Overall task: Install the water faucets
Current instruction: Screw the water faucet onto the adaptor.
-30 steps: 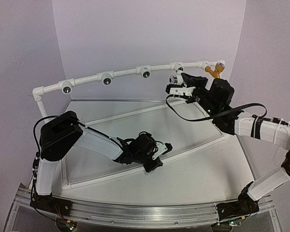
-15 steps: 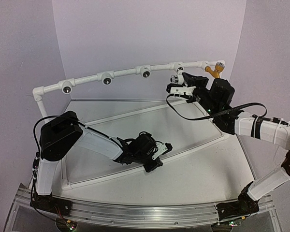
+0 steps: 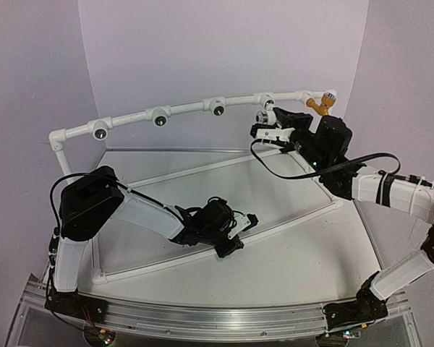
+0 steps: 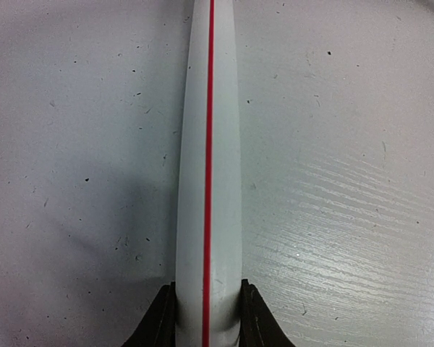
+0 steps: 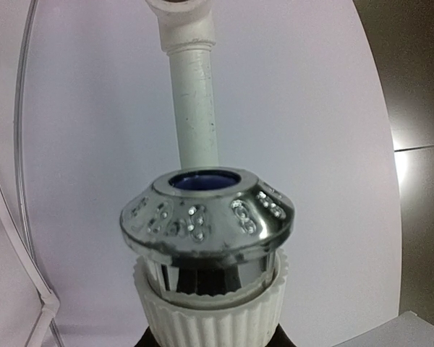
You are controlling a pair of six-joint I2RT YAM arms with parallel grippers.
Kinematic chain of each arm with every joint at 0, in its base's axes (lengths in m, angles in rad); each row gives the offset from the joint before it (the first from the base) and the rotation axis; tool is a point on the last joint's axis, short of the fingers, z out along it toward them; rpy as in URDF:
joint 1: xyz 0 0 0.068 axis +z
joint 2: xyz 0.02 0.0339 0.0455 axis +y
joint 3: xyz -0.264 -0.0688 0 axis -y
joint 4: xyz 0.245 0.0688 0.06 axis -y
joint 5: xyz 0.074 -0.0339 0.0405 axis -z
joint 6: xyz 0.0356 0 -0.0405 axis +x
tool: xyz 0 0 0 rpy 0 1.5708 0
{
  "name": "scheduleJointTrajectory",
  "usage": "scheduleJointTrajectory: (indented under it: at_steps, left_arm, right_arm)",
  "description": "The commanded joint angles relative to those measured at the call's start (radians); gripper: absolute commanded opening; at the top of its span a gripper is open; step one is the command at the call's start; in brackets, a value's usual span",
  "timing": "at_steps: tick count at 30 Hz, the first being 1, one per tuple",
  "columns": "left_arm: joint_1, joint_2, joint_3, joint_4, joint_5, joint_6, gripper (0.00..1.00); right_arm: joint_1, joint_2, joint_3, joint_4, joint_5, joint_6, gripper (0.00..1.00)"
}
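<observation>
Right hand raised at the far right of the pipe frame, pinched tight on the ribbed base of the white faucet. Chrome collar faces the pipe; contact with the frame can't be made out. Yellow-orange faucet sits on the frame's right end, just beside. Left hand low on the worktop, clamped on a white rail with a red stripe.
</observation>
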Motion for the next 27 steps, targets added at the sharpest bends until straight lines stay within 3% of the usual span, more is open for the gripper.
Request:
scheduleJointTrajectory:
  at_steps: [1,17,27]
  left_arm:
    - [-0.026,0.108,-0.045,-0.215,-0.030,-0.017,0.00]
    - [-0.028,0.110,-0.043,-0.216,-0.035,-0.016,0.00]
    - [-0.029,0.116,-0.037,-0.219,-0.036,-0.016,0.00]
  right_arm:
    - [-0.025,-0.005,0.082,0.090,0.031,-0.002,0.00]
    - [-0.025,-0.003,0.042,0.033,-0.041,0.044,0.00]
    - [-0.018,0.027,0.099,-0.108,-0.021,0.090,0.00]
